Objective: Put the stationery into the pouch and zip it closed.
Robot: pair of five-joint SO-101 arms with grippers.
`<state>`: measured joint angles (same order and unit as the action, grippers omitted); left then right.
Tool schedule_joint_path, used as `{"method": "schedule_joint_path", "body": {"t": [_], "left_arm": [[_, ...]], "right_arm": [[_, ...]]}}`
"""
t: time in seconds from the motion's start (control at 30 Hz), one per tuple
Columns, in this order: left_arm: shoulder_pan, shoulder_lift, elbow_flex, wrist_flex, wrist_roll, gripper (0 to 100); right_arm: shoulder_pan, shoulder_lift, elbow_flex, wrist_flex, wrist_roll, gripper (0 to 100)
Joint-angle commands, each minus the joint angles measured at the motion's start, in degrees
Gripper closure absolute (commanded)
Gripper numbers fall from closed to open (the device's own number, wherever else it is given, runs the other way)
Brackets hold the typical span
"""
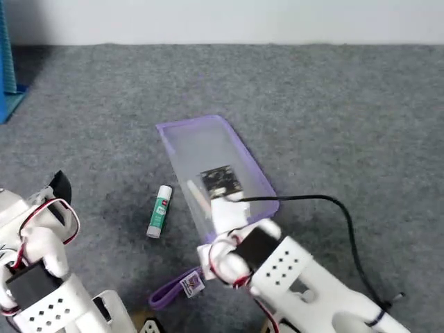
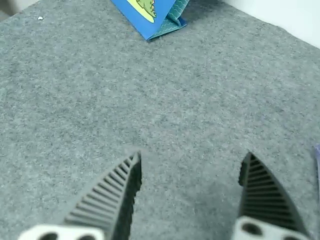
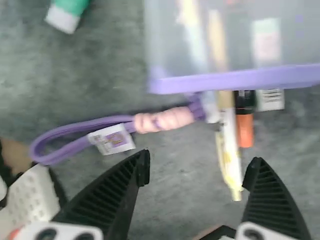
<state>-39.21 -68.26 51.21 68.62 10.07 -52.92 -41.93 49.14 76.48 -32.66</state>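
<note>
A clear pouch (image 1: 208, 156) with purple edging lies mid-table, its near end under my right arm (image 1: 277, 270). In the right wrist view my right gripper (image 3: 197, 170) is open above the carpet, just short of the pouch's purple edge (image 3: 235, 80). A yellow pen (image 3: 227, 155) and an orange marker (image 3: 243, 125) stick out of that end. Beside them trails the purple strap (image 3: 75, 137) with a white tag (image 3: 112, 140). A green-and-white glue stick (image 1: 159, 211) lies on the carpet left of the pouch. My left gripper (image 2: 192, 165) is open over bare carpet at the near left.
Grey carpet covers the table. A blue box (image 2: 150, 12) with a green picture stands at the far left edge (image 1: 7, 62). A black cable (image 1: 340, 208) runs from the right arm across the carpet right of the pouch. A white wall borders the back.
</note>
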Motion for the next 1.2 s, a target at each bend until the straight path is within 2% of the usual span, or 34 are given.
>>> {"method": "schedule_joint_path", "body": {"t": [0.0,0.07,0.2,0.27,0.63,1.17], "left_arm": [[-0.35,-0.88,-2.86,-1.05,0.44,70],[-0.35,-0.88,-2.86,-1.05,0.44,70],[-0.35,-0.88,-2.86,-1.05,0.44,70],[-0.35,-0.88,-2.86,-1.05,0.44,70],[-0.35,-0.88,-2.86,-1.05,0.44,70],[-0.35,-0.88,-1.27,-1.32,0.35,70]], "right_arm": [[-3.91,-0.75,-0.44,-1.80,-2.02,67.9],[-4.44,-0.66,-0.44,-2.95,-2.11,70.4],[-5.41,2.42,-0.53,-5.32,-2.20,83.4],[-5.85,5.76,-0.53,-6.99,-2.20,86.7],[-6.37,22.55,-1.67,-13.58,-5.10,69.5],[-6.11,35.91,-13.89,-13.85,-15.38,69.6]]}}
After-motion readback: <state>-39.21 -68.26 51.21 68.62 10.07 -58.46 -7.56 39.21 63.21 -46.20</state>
